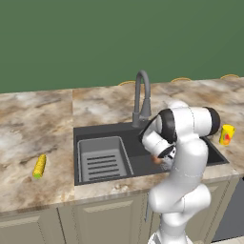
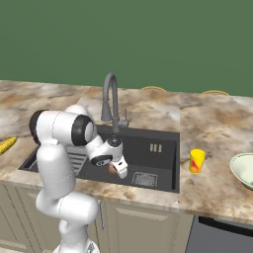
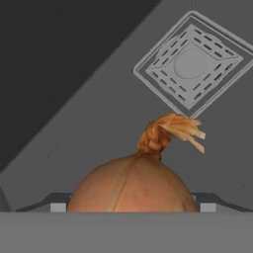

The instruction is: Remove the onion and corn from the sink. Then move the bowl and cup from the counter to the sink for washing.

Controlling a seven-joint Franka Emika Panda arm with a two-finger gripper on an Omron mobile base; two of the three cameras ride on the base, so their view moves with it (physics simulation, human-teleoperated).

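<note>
My gripper [image 3: 132, 208] is down inside the sink [image 1: 95, 130], and the reddish-brown onion [image 3: 131, 185] sits between its two fingertips, which press against the onion's sides. From the base views, the onion [image 1: 156, 160] [image 2: 112, 169] peeks out under the hand near the sink's front wall. The corn [image 1: 39, 166] lies on the counter [image 1: 33, 124] left of the sink. The yellow cup [image 2: 197, 161] stands upright on the counter right of the sink. Further right, the pale bowl [image 2: 243, 170] is cut by the frame edge.
The gooseneck faucet [image 1: 142, 97] rises behind the sink, close to my forearm. A ribbed rack insert [image 1: 102, 159] fills the sink's left half. The square drain grate [image 3: 192, 62] lies just beyond the onion. A green wall backs the counter.
</note>
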